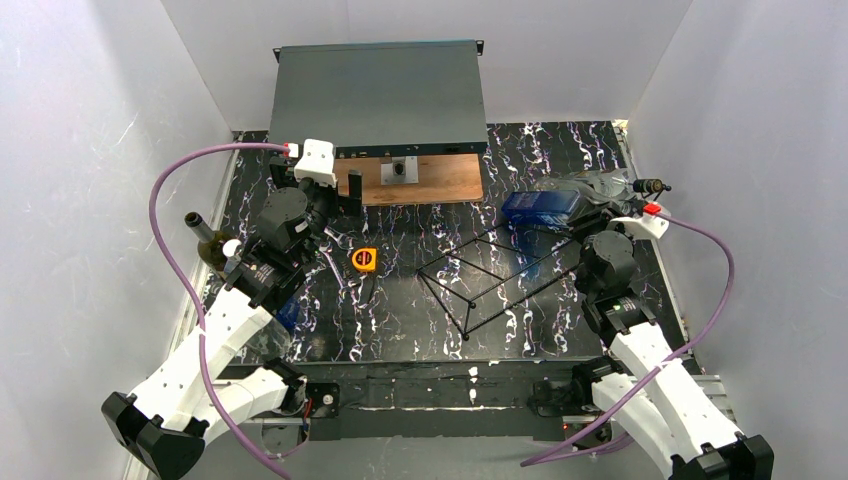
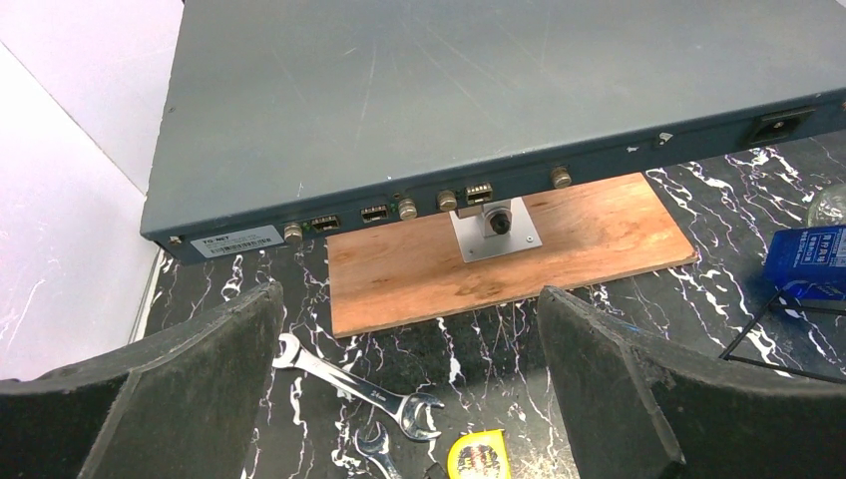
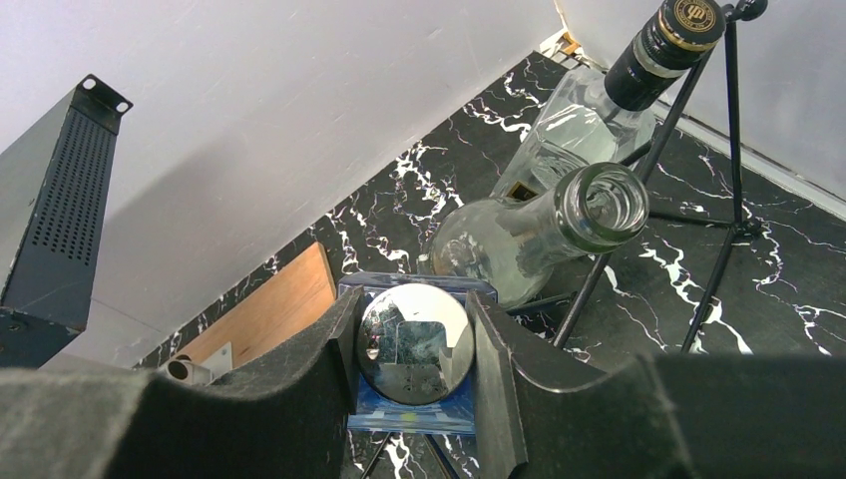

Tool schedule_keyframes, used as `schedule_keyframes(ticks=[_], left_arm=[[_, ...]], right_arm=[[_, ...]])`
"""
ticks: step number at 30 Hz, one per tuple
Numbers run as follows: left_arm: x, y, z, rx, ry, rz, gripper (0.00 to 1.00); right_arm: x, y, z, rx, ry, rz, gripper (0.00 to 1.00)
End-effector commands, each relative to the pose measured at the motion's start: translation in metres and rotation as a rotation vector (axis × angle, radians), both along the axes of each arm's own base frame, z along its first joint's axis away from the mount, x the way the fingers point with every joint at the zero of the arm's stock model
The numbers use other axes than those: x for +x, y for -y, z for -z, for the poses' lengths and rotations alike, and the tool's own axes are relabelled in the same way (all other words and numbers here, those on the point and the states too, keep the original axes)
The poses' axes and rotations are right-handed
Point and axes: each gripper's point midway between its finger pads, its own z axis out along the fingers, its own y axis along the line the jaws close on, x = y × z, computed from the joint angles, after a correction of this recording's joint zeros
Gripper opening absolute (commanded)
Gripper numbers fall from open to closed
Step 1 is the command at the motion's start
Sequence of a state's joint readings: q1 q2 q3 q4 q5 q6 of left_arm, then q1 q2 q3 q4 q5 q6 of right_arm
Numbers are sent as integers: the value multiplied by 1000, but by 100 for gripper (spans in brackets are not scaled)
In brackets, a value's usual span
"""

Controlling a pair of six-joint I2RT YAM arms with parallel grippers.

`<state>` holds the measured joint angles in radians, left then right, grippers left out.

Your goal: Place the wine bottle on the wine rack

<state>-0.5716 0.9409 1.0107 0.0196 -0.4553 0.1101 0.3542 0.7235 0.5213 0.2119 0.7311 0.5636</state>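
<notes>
Wine bottle (image 1: 540,208) apparently horizontal, pointing right.

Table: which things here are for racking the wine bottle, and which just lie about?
Job: wine rack, blue bottle, right pincer gripping its cap.
Lying about: spanners, wooden board, grey box, yellow tape measure, clear bottles, green bottle.

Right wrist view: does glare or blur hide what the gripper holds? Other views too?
Right wrist: the mirror cap in the right gripper throws reflections but reads sharp. Left wrist: near fingers slightly soft, wrench crisp. Top external: walls bright, wine rack faint.
</notes>
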Motion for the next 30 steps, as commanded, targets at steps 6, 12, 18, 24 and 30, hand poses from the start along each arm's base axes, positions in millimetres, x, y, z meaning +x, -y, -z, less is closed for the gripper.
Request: schedule_keyframes(ticks=[6, 12, 18, 24, 30], left_arm=[[-3, 3, -19, -37, 34, 10, 98], [-3, 7, -19, -33, 33, 19, 98], [-4, 7, -19, -24, 35, 16, 98], [-6, 8, -21, -19, 42, 20, 98], [-12, 14, -26, -15, 50, 40, 99]], right_arm=[[-35, 12, 108, -231, -424, -39, 39], [-38, 14, 108, -236, -426, -38, 47], [-39, 14, 105, -245, -431, -41, 57], [-37, 13, 79, -267, -408, -58, 74], [-29, 8, 23, -320, -373, -96, 90]])
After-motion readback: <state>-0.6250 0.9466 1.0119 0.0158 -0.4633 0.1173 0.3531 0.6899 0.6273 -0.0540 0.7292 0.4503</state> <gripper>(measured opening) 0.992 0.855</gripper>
